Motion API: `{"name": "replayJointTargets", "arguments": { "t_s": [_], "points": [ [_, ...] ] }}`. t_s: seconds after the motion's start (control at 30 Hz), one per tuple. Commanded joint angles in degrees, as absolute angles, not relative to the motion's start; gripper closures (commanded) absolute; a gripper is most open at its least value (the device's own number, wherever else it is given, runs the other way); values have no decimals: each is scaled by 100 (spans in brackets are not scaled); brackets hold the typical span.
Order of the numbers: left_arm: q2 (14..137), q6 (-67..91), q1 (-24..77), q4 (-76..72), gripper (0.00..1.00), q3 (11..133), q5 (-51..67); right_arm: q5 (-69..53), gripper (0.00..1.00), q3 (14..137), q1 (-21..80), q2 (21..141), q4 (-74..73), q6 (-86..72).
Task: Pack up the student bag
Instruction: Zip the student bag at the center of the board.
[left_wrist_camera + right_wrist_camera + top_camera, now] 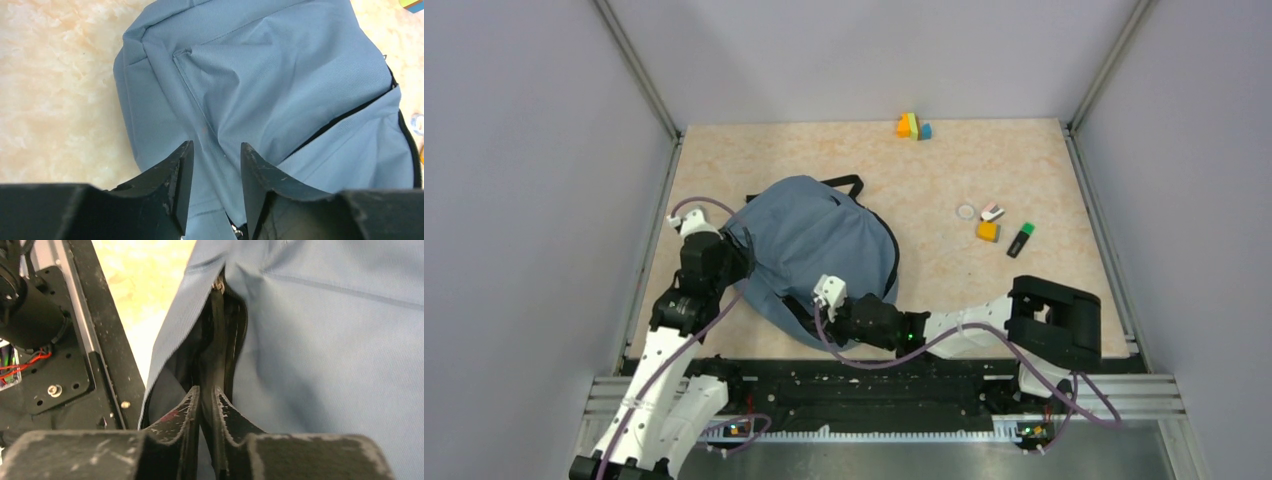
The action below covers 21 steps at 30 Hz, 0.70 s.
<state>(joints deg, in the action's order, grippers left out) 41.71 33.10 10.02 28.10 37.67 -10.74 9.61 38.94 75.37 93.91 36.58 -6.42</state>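
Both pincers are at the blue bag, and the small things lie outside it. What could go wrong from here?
1. The left pincer stands open above the student bag, so only the right pincer seems to pinch the dark zipper edge; the mouth may sag shut.
2. That mouth is a narrow slit, and the marker and orange block lie away on the right side; carried items could miss it.
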Motion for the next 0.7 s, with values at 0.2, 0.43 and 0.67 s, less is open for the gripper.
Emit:
{"name": "replayJointTargets", "arguments": {
  "t_s": [0.2,0.43,0.67],
  "points": [
    [3642,4124,967,3948,48,3834,-848,409,71,4782,7624,9962,3800,422],
    [3763,4294,967,3923,37,3578,-500,330,59,5200,7550,10369,3650,746],
    [4104,4456,967,3880,31,3373,-509,277,50,5658,7459,10769,3598,880]
  ]
}}
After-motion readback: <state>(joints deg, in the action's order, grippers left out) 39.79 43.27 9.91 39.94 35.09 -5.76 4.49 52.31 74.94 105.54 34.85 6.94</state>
